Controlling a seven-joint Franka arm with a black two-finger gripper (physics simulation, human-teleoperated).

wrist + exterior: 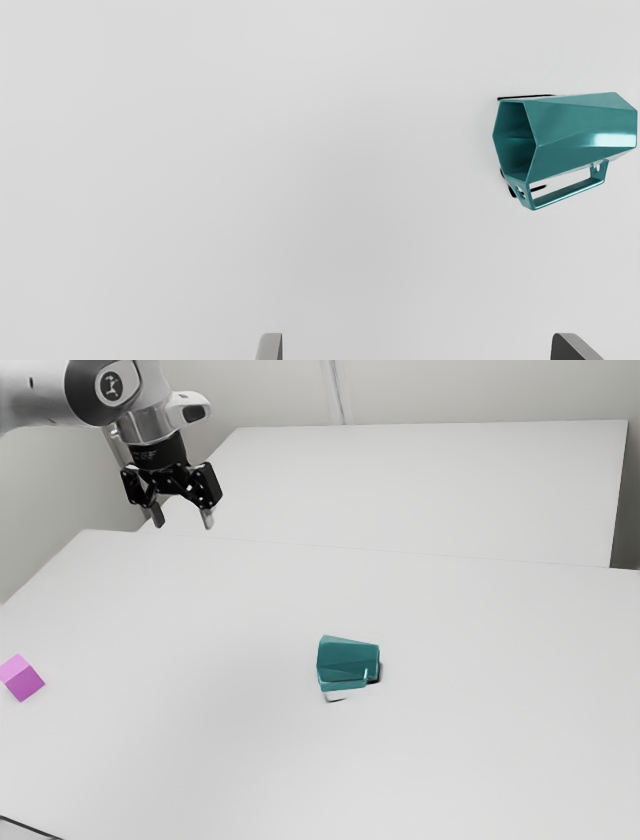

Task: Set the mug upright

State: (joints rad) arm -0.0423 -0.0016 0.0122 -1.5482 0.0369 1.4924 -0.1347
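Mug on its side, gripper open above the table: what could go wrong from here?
The mug lies off-centre from the open gripper, so a straight descent could miss or knock it. Its handle juts from one side and might snag a finger. The faceted walls look glossy, so it may slip or twist while being tipped up.

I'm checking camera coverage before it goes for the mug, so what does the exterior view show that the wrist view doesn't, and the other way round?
Exterior view: the arm, the pink cube toward the exterior view's left, and the wall behind.

Wrist view: the inside of the mug, seen through its open mouth.

Both: the teal mug lying on its side on the white table, and the gripper's two fingers, standing apart with nothing between them.
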